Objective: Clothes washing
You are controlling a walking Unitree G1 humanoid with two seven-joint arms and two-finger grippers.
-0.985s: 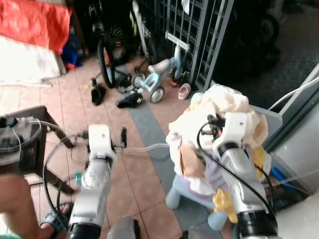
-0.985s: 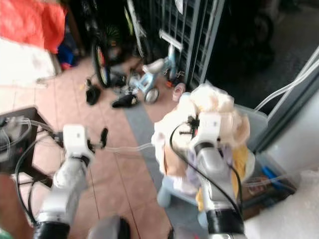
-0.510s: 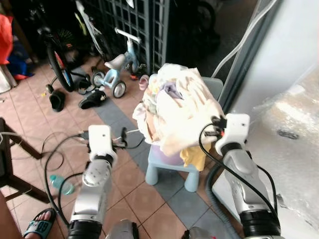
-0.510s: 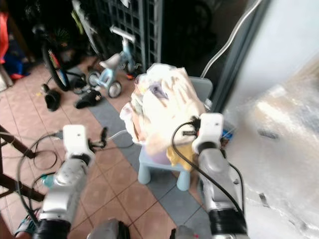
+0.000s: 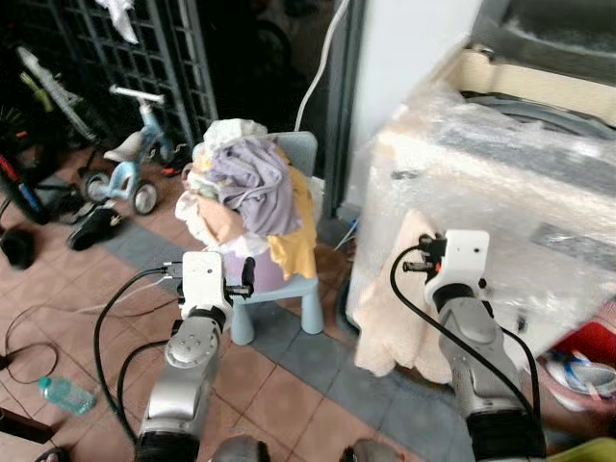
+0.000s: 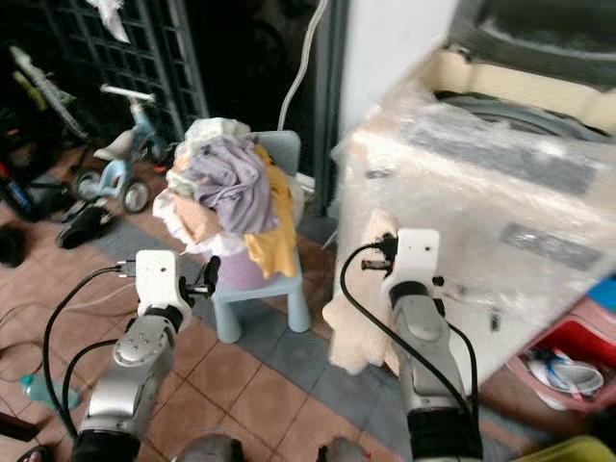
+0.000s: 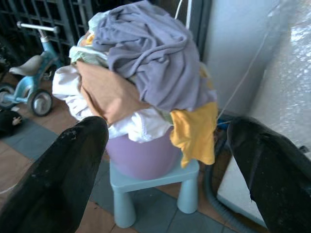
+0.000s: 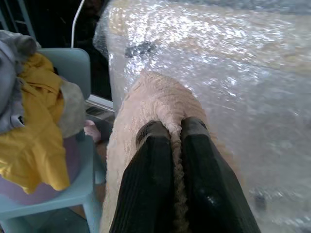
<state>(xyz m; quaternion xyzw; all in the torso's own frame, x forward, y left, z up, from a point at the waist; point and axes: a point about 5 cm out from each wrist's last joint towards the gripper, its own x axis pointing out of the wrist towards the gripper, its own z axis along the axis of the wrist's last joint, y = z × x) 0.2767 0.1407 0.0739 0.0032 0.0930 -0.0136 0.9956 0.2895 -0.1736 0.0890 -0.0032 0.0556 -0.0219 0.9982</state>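
Pinched tight, the right gripper [image 8: 176,127] clamps a fold of a cream, fluffy towel-like cloth [image 8: 155,102] between its two black fingers [image 8: 151,184], while the left gripper [image 7: 165,145] stands spread wide with nothing between its jaws. Seen from the left eye view, the cream cloth [image 5: 399,298] hangs down from the right gripper against the front of a white washing machine wrapped in clear bubble plastic [image 5: 510,202], its lower edge near the tiled floor [image 5: 289,385]. To the robot's left of the machine stands a small pale-blue plastic chair [image 5: 289,289] carrying a lilac plastic basin [image 5: 262,274] heaped with laundry [image 5: 241,188]: a grey-lilac garment on top, tan and white pieces under it, and a yellow one drooping over the basin's side. The left arm reaches toward this chair, with its gripper just short of the basin. Behind the chair are a dark metal grille [image 5: 144,48], a light-blue child's tricycle [image 5: 130,159] and a dark shoe [image 5: 91,226] on the floor; a clear plastic bottle [image 5: 65,395] lies near the left arm. Along the left wrist view, the heaped basin [image 7: 141,155] sits framed between the two parted fingers [image 7: 58,174]. Along the right wrist view, the cloth drapes over the fingertips, close against the bubble-wrapped machine [image 8: 233,73], and the chair with the yellow garment [image 8: 36,131] is beside it.
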